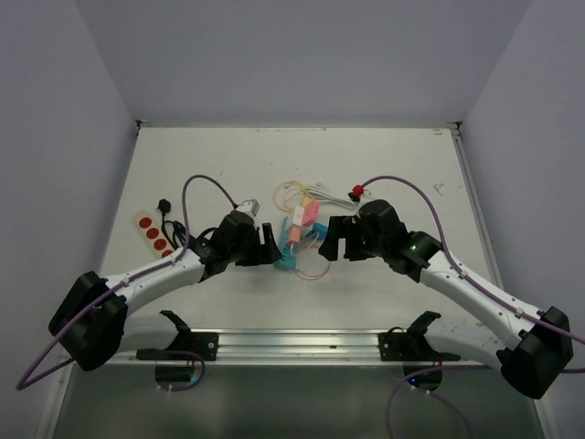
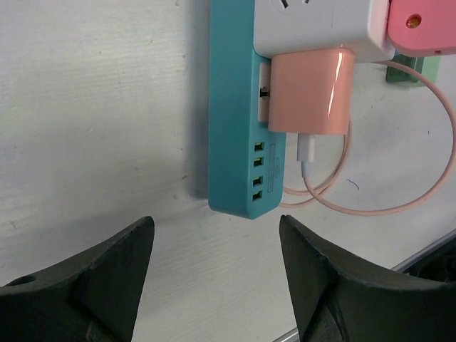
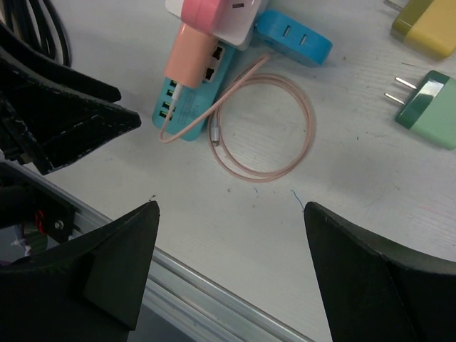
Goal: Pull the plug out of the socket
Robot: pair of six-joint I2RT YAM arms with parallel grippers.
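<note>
So both arms meet mid-table [image 1: 393, 293] around the teal power strip [image 1: 287, 259]; in the top view the left gripper [image 1: 268, 245] sits at about 9 o'clock from it and the right gripper [image 1: 336, 238] at about 3 o'clock; both are wide open with nothing between the fingers, and neither is touching the strip; the peach plug [image 2: 310, 92] is still seated in the strip's face, near the end with the row of USB ports, and its thin pink cable [image 3: 263, 128] runs out of the plug's end and curls into a loose coil on the table just beside the strip; from the left wrist cam the plug is up at roughly 1 o'clock from the gap between the fingers [image 2: 121, 263]; a white adapter block [image 2: 313, 25] sits on the strip touching the plug, with a pink block [image 2: 420, 25] at its 3 o'clock; right wrist cam also shows a blue adapter [image 3: 296, 39] against the strip, plus a green plug [image 3: 434, 110] and a yellow plug [image 3: 427, 25] lying loose out at 2 o'clock; way off at 9 o'clock in the top view there's a white strip with red dots [image 1: 154, 233].
</note>
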